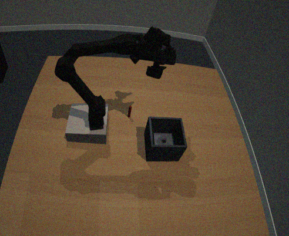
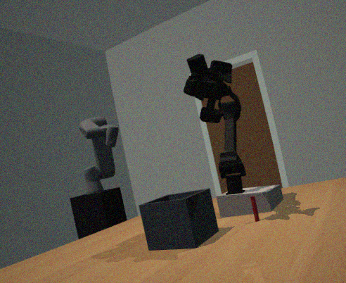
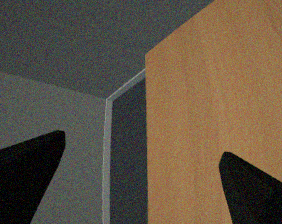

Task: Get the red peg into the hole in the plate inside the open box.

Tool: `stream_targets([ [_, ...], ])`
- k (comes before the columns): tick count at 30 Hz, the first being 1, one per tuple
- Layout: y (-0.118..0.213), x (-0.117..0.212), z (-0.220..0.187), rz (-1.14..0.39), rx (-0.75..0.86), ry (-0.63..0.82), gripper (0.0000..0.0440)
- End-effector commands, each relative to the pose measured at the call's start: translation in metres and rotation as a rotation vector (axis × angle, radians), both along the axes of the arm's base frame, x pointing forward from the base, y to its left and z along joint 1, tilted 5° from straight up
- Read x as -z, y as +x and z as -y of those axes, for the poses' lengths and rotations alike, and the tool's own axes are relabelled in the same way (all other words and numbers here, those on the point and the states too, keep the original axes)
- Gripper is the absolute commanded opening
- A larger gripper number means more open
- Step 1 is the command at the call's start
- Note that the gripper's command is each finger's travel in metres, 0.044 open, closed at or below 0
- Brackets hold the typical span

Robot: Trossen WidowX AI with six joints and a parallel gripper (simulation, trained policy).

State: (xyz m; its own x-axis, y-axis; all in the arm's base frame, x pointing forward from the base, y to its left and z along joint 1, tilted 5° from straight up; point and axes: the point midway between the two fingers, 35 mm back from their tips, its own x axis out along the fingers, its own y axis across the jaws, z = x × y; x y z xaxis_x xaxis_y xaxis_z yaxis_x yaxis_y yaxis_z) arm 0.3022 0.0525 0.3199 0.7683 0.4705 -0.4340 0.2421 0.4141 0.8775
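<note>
The red peg stands upright on the table, between the arm's base and the open box. The dark, square open box stands on the table. In the top view, the grey plate shows at its bottom, with a small dark hole and nothing in it. My gripper is open and empty, with its two black fingers wide apart in the wrist view. It is high above the table, well away from the peg. Peg and box are out of the wrist view.
The arm's pale base block is near the peg. The wooden table shows its edge in the wrist view. A second, grey arm stands on a black pedestal in the background.
</note>
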Motion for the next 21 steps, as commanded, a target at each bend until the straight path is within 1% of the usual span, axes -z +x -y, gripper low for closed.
stream_targets([
  [1, -0.011, 0.01, 0.004, -0.081, 0.038, 0.019, 0.044],
  [11, -0.035, 0.05, -0.012, -0.371, 0.088, 0.098, 0.044],
  [21, -0.058, 0.086, -0.031, -0.656, 0.191, 0.148, 0.044],
])
